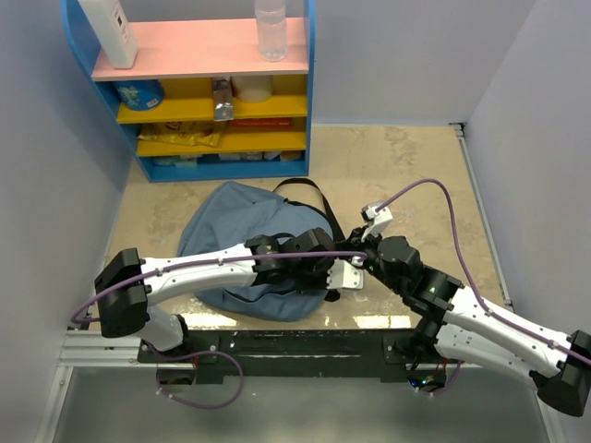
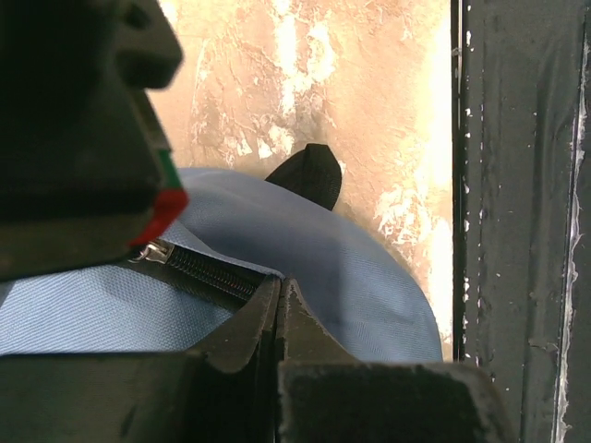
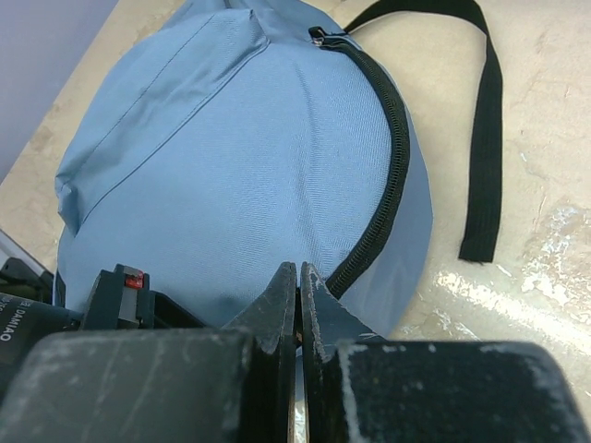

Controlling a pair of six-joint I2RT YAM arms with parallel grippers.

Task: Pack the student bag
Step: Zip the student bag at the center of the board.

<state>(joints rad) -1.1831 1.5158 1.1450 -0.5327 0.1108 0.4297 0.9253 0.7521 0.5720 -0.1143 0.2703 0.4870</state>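
In the left wrist view, the left gripper (image 2: pixel 280 300) has its jaws pressed flat together right at the zipper (image 2: pixel 208 272) of the student bag (image 2: pixel 351 277). We cannot tell whether any cloth or zip tape is caught between them. If there is nothing there, or only a thin fold, we judge that a pull would slip off, or drag the whole soft bag instead of opening it. The dark rail (image 2: pixel 517 231) at the table's front edge runs just beside the bag, so a drag that way could carry the bag over it.

In the right wrist view, the right gripper (image 3: pixel 297 277) is likewise closed tight. Its tips sit at the bag's near rim, beside the lower end of the zipper. The zipper looks fully zipped, with the pull (image 3: pixel 319 35) at the bag's far end. The left gripper's body sits just beside these tips, so we see a risk of the two knocking together. The loose black strap (image 3: pixel 485 138) to the bag's right could snag a finger.

From above, the bag lies on a glossy beige marbled tabletop (image 1: pixel 416 175), and both arms meet over the bag's right side. Pale grey walls (image 1: pixel 526 92) stand to the bag's left and right. Beyond the bag is a blue shelf unit (image 1: pixel 222 171) with a pink top and yellow shelves, carrying a white bottle (image 1: pixel 109 28) and a clear bottle (image 1: pixel 270 28).
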